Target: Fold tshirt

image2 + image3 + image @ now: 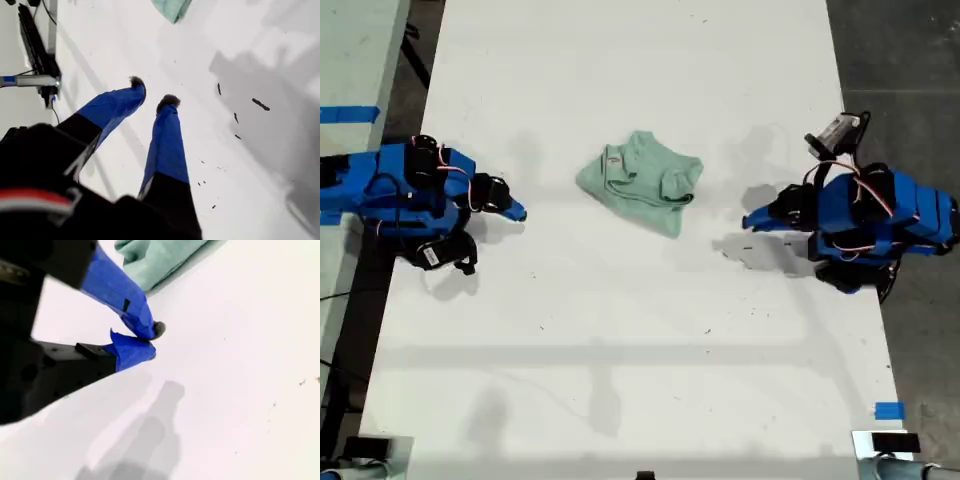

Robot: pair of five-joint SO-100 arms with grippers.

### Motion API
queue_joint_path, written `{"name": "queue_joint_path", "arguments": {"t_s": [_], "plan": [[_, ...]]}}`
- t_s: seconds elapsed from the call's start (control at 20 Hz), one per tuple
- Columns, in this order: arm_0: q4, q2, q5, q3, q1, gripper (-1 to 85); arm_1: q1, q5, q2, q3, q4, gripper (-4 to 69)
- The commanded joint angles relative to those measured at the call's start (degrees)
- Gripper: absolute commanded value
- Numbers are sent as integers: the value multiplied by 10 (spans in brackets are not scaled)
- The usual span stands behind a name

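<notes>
Fingers (165, 145) of the first hand (152, 97) stand clearly apart, with bare white table (125, 45) showing in the gap between their dark tips; nothing is held or touched. Just beyond the tips and off to one side, a few small black specks (260, 104) dot the table inside a grey shadow (250, 75). Well ahead of this hand, only a corner of the pale mint-green tshirt (172, 7) shows.

The second hand (150, 337) has its two blue fingers (120, 290) brought together at the tips, closed on nothing, hanging over the table (240, 340). The tshirt (155, 260) lies a little ahead of these tips, apart from them.

In the exterior view, the first hand (752, 220) and the second hand (515, 210) face each other across the table (620, 350). The tshirt (640, 180) lies crumpled in a loose bundle between them, clear of both.
</notes>
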State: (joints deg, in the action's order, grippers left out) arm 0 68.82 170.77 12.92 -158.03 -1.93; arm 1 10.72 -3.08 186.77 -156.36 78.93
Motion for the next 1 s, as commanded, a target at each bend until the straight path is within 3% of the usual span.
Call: {"name": "queue_joint_path", "arguments": {"t_s": [0.0, 0.1, 0.25, 0.3, 0.35, 0.45, 0.95], "plan": [[64, 191, -33, -98, -12, 1, -32, 40, 62, -105, -43, 71], [48, 200, -62, -147, 3, 19, -47, 34, 59, -149, -68, 59], [122, 200, -61, -146, -51, 30, -49, 47, 61, -155, -81, 57], [125, 200, -56, -149, -73, 53, -41, 16, 61, -155, -80, 59], [125, 200, -60, -148, -92, 67, -40, -72, 61, -155, -80, 59], [125, 200, -60, -148, -124, 73, -39, -324, 62, -154, -77, 59], [125, 200, -60, -148, -161, 83, -40, -327, 62, -152, -72, 49]]}}
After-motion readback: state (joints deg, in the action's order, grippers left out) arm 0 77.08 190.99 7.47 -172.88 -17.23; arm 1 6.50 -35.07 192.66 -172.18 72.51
